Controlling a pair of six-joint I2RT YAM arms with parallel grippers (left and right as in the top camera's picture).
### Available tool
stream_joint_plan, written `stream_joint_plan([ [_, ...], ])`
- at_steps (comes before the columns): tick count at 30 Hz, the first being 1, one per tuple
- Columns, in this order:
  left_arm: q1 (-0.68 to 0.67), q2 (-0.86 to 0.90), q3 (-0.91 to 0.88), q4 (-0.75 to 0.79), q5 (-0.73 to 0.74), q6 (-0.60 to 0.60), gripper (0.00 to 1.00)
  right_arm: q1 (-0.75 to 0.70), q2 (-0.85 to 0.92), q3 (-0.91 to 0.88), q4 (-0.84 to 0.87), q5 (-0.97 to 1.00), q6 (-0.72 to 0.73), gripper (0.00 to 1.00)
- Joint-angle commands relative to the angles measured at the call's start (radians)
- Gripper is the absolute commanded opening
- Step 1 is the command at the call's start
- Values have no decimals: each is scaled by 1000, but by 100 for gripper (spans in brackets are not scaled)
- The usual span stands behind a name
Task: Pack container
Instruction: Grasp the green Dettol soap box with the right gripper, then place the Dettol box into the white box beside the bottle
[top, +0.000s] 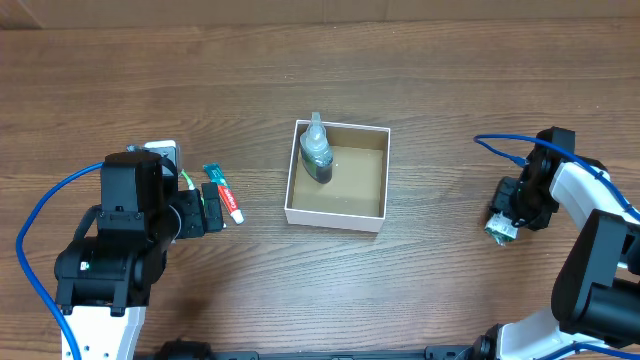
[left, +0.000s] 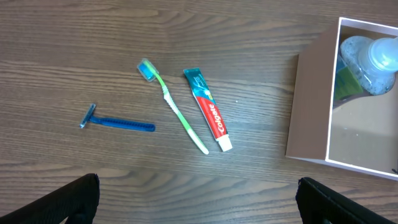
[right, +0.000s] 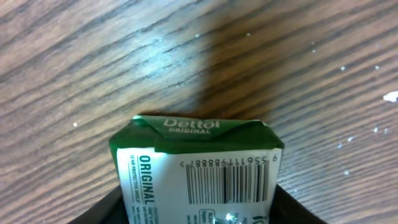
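The container (top: 337, 205), a square shallow box, white outside and brown inside, sits at mid-table with a clear bottle (top: 317, 150) standing in its far left corner. It also shows in the left wrist view (left: 311, 93). My left gripper (top: 207, 212) is open and empty, left of the box, near a toothpaste tube (left: 209, 110), a green toothbrush (left: 174, 107) and a blue razor (left: 118, 123). My right gripper (top: 502, 222) is at the right, shut on a green and white Dettol soap packet (right: 199, 165), held between the fingers over the wood.
The toothpaste (top: 224, 192) lies just left of the box in the overhead view. Blue cables run from both arms. A white object (top: 163, 150) shows behind the left arm.
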Motion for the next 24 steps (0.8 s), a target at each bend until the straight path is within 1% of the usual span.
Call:
stream_joint_plan([
  [1, 5, 3, 20, 1, -8, -14, 100, 3, 31, -32, 12, -54, 1, 42],
  [2, 5, 3, 20, 0, -8, -14, 100, 3, 31, -32, 12, -54, 1, 38],
  [3, 5, 3, 20, 1, -8, -14, 100, 3, 31, -32, 16, -58, 4, 29],
  [6, 5, 3, 20, 1, -8, -14, 100, 3, 31, -15, 22, -129, 4, 9],
  [7, 5, 3, 20, 2, -8, -14, 100, 4, 31, 18, -5, -164, 5, 4],
  [8, 5, 3, 20, 2, -8, -14, 100, 7, 31, 59, -44, -189, 14, 4],
  [11, 5, 3, 20, 2, -8, -14, 100, 52, 24, 274, -250, -202, 30, 4],
  [12, 5, 3, 20, 2, -8, -14, 100, 66, 20, 311, -282, -202, 30, 4],
  [15, 5, 3, 20, 1, -8, -14, 100, 188, -31, 511, -400, -203, 31, 4],
  [17, 5, 3, 20, 1, -8, -14, 100, 291, -79, 594, -413, -203, 32, 4],
  [19, 5, 3, 20, 2, -8, -14, 100, 410, -125, 633, -386, -202, 62, 4],
  [22, 5, 3, 20, 2, -8, -14, 100, 555, -143, 632, -320, -197, 131, 4],
  [24, 5, 3, 20, 1, -8, -14, 100, 639, -125, 618, -276, -174, 141, 4],
])
